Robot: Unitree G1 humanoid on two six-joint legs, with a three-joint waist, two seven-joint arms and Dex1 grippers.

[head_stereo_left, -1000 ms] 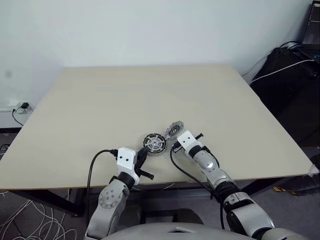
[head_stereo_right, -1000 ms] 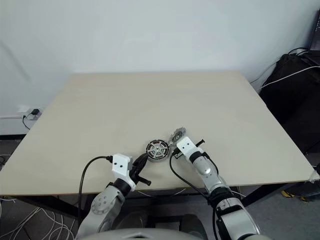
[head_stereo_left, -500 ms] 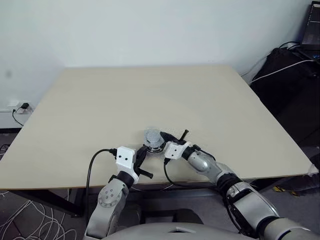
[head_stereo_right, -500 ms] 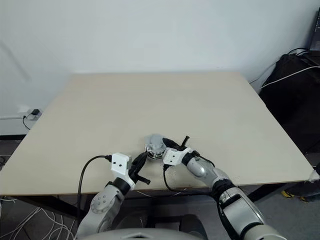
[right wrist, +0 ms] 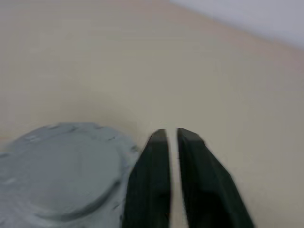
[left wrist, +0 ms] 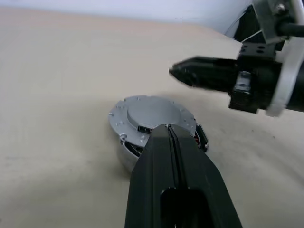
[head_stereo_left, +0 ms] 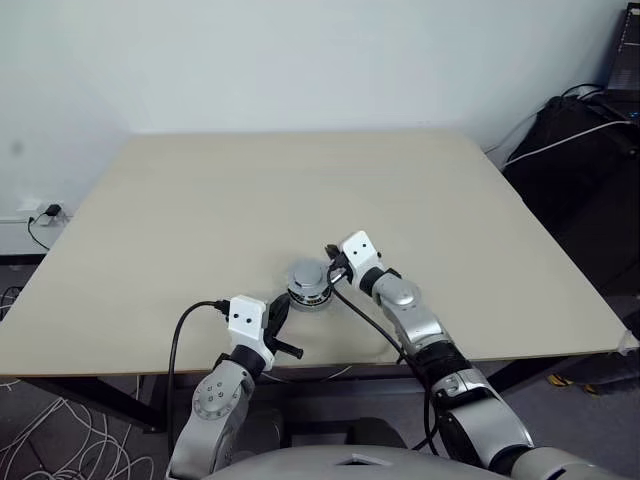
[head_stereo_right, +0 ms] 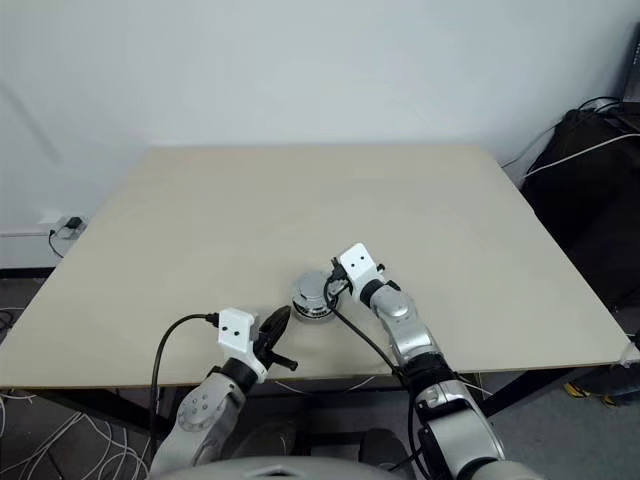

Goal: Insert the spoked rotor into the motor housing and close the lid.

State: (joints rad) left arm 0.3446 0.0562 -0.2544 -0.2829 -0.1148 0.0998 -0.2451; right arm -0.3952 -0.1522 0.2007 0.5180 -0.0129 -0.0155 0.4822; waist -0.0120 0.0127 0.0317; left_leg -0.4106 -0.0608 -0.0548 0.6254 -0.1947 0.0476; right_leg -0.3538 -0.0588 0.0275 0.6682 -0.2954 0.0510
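**Lid on housing, between your grippers**

On the table [head_stereo_left: 180, 220] the lid [left wrist: 151, 114] caps the housing [left wrist: 128, 154]. Your right gripper [right wrist: 168, 135], fingers slightly parted and empty, sits just beside it; your left gripper [left wrist: 168, 127], pressed together, points at its near edge.

On the table [head_stereo_right: 200, 220] the grey lid [head_stereo_right: 311, 287] sits atop the housing [head_stereo_right: 313, 307], with the right gripper [head_stereo_right: 331, 283] just beside it and the left gripper [head_stereo_right: 274, 322] close in front.
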